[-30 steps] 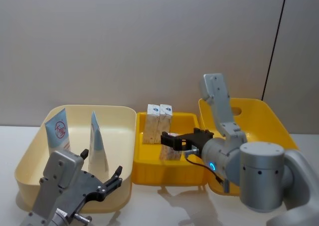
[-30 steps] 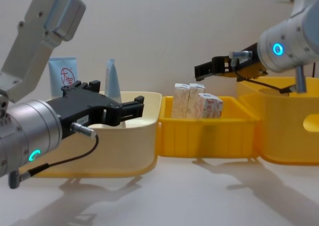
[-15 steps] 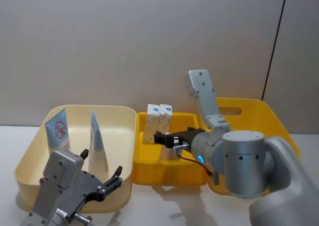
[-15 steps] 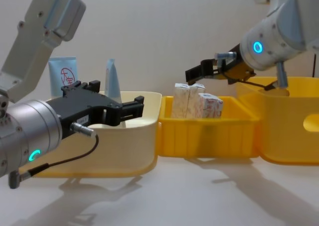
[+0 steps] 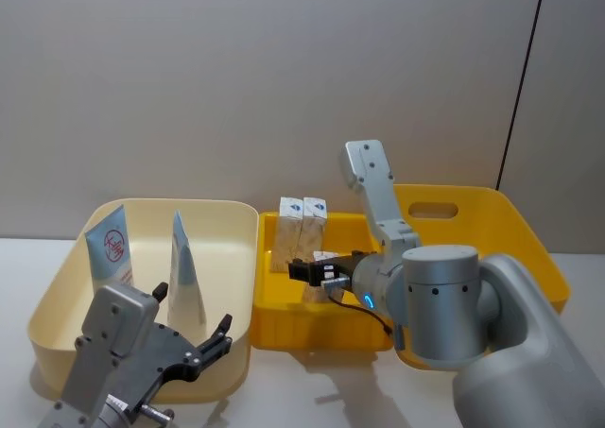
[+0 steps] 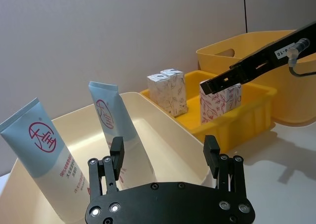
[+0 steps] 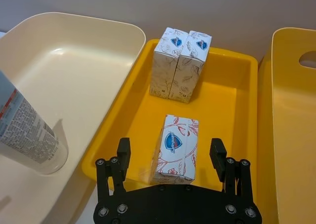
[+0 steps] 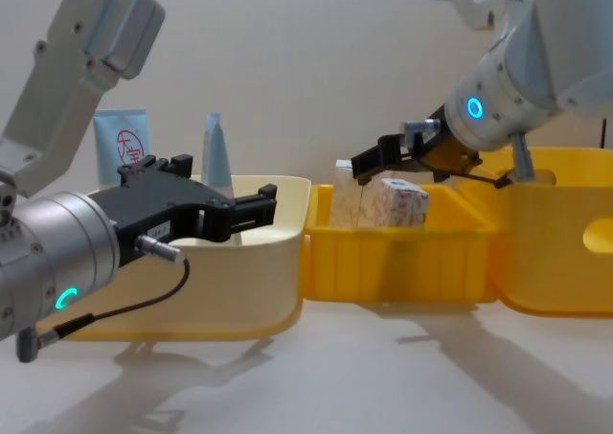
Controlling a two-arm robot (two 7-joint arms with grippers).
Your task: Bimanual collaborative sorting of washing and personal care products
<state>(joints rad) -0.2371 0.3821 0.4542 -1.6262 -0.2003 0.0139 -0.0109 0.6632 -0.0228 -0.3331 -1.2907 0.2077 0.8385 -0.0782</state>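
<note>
Plainly nearer, the right claw (image 7: 170,147) hangs spread open just above the lone red-printed carton (image 6: 217,105), which stands upright in the yellow bin (image 5: 312,329), lined up between its fingers (image 7: 217,152), while the open left claw (image 6: 164,147) idles by the cream bin (image 5: 57,305).

1. The left tool (image 6: 164,145) hangs at the near left, spread wide and held about level, pointing toward the far right.
2. The left arm (image 8: 86,51) rises steeply up and back behind its wrist.
3. The right tool (image 7: 170,146) is at the centre, parted wide, tilted downward and pointing left.
4. The right arm (image 5: 444,305) reaches in from the near right, with one link standing upright behind the wrist.
</note>
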